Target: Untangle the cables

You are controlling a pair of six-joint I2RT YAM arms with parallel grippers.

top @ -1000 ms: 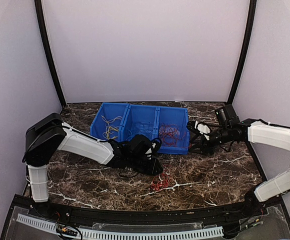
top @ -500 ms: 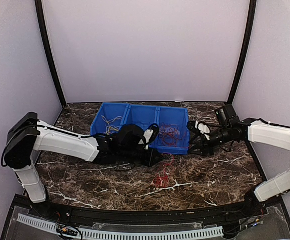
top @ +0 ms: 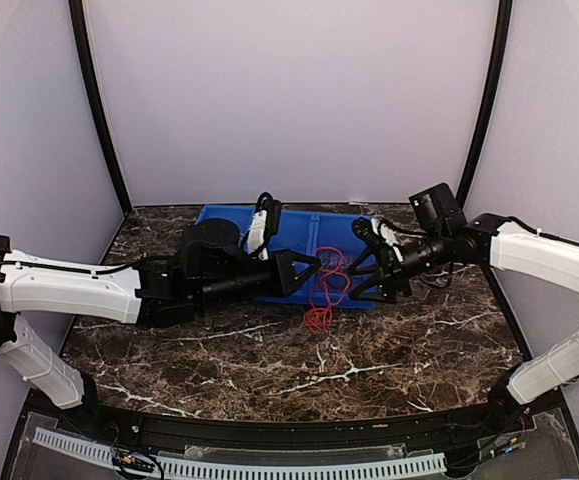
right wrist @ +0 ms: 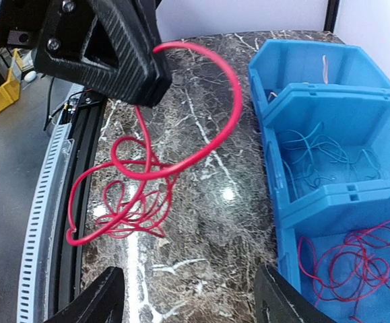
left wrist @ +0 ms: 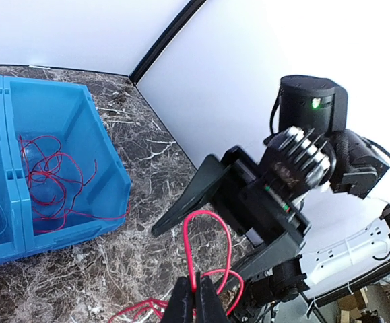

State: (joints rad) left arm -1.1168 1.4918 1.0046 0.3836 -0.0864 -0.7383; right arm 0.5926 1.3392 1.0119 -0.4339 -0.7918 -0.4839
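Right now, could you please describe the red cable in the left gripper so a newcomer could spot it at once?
Find the blue bin at the back of the marble table. In front of its right end, the shut left gripper pinches a red cable that loops and trails down toward the table. Unlike the red wires lying in the bin's right compartment, it hangs outside the bin.

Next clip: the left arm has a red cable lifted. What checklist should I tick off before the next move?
1. Left pincer shut on the red cable: ok.
2. Right pincer open: ok.
3. Cable loop inside the right pincer's span: not ok, it lies ahead of it.
4. Hanging tangle clear of the table: cannot tell.
5. Tangle shows red strands only: ok.
6. Blue bin end compartment holds only red: ok.
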